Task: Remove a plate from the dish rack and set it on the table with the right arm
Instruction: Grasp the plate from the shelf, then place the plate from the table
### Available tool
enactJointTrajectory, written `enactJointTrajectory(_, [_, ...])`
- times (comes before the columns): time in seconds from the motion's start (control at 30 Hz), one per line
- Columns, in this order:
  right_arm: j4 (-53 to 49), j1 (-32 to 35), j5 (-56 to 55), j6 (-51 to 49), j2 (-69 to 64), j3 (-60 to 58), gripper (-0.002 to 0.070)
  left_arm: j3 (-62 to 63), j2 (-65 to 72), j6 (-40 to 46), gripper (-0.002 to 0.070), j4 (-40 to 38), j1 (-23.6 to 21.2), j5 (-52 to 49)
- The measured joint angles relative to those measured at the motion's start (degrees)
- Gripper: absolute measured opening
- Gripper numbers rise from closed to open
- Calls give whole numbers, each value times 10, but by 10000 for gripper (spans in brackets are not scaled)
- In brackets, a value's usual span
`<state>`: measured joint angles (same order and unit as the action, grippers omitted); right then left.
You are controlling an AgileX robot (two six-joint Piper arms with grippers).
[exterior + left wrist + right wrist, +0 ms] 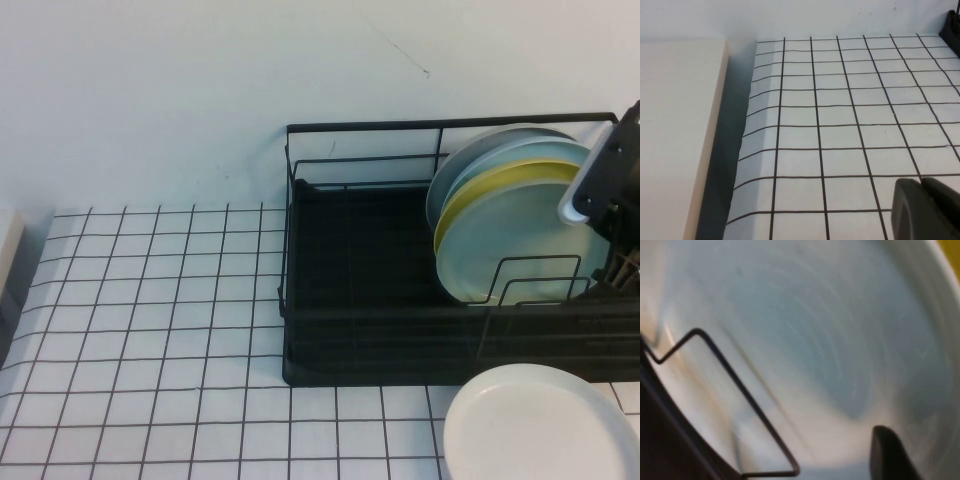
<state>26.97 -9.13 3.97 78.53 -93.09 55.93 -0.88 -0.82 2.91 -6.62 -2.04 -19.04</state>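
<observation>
The black wire dish rack (340, 330) stands at the back right of the white gridded table (150, 330). Several plates stand upright in its right half. The pale mint-green plate (510, 240) is the front one, with a yellow plate (500, 180) right behind it. My right gripper (615, 265) is down in the rack at the mint plate's right edge. In the right wrist view the plate's face (805, 340) fills the picture, with a rack wire loop (730, 375) before it. My left gripper (921, 182) is shut and empty, low over the table (840, 115).
A white plate (540, 425) lies flat on the table in front of the rack, at the front right. A beige block (675, 125) borders the table's left edge. The rack's left half holds nothing. A wall stands behind the rack.
</observation>
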Motion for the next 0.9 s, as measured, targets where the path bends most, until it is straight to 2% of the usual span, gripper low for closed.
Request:
enactJointTrajectory(0.13, [1,0,-16,7,0,0,77,0,0,0,-4,0,0,0])
enactJointTrajectory(0.2, [1,0,-16,10,5,0,42,0,0,0,-4,0,0,0])
enactJointTrajectory(0.7, [4,0,16,15,170,0,29,0,0,0,-4,0,0,0])
enactJointTrajectory(0.9, [96,0,61,15,290,0,22,0,0,0,-4,0,0,0])
